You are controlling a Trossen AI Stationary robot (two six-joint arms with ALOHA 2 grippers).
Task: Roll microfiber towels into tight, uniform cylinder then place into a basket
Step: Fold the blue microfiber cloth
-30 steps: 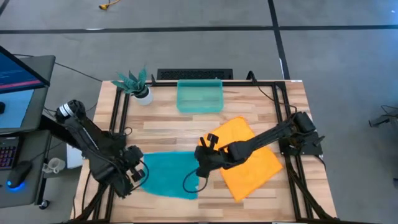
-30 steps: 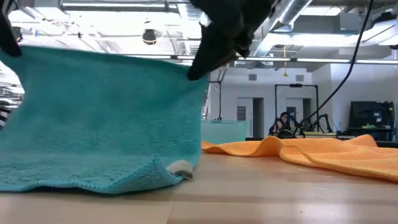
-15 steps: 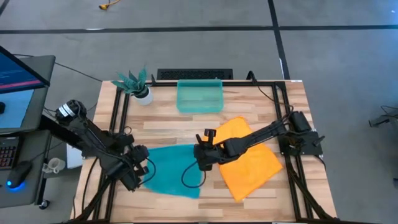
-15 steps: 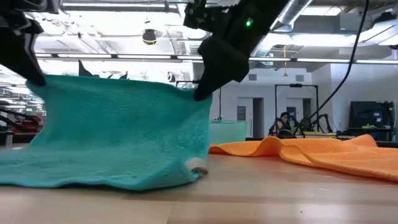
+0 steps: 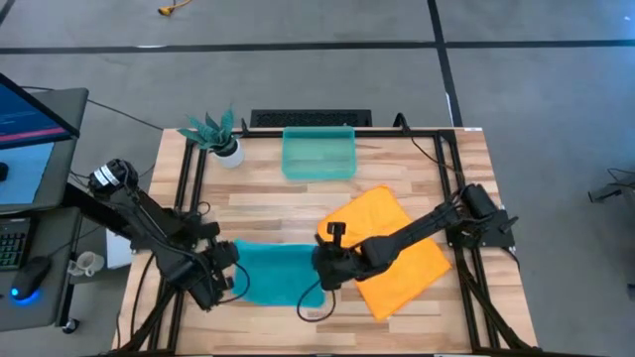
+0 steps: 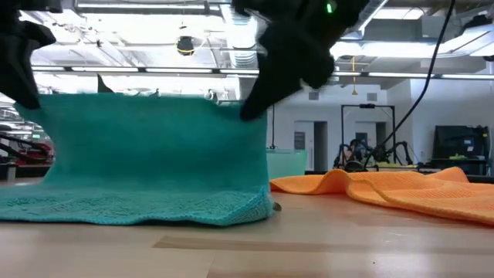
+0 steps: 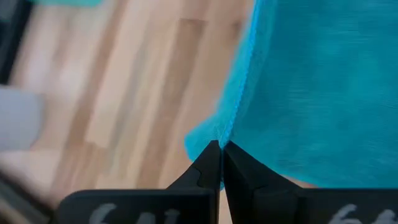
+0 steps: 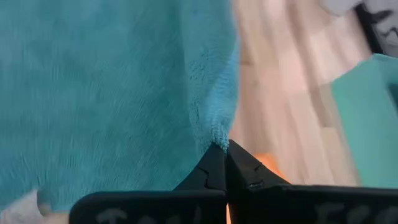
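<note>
Over the wooden table [image 5: 268, 203], both grippers pinch the teal towel [image 5: 273, 273] upright.

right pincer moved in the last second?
Yes. The right pincer, shut on the teal towel, has moved toward the table's near edge, away from the basket.

- left gripper [image 5: 232, 281] low near the tabletop's front-left corner, fingers [image 7: 211, 163] pinched together on a corner of the teal towel [image 5: 276, 276]
- right gripper [image 5: 324, 275] near front edge centre, arm stretched in from the right side, fingers [image 8: 214, 163] clamped on the towel's other corner
</note>
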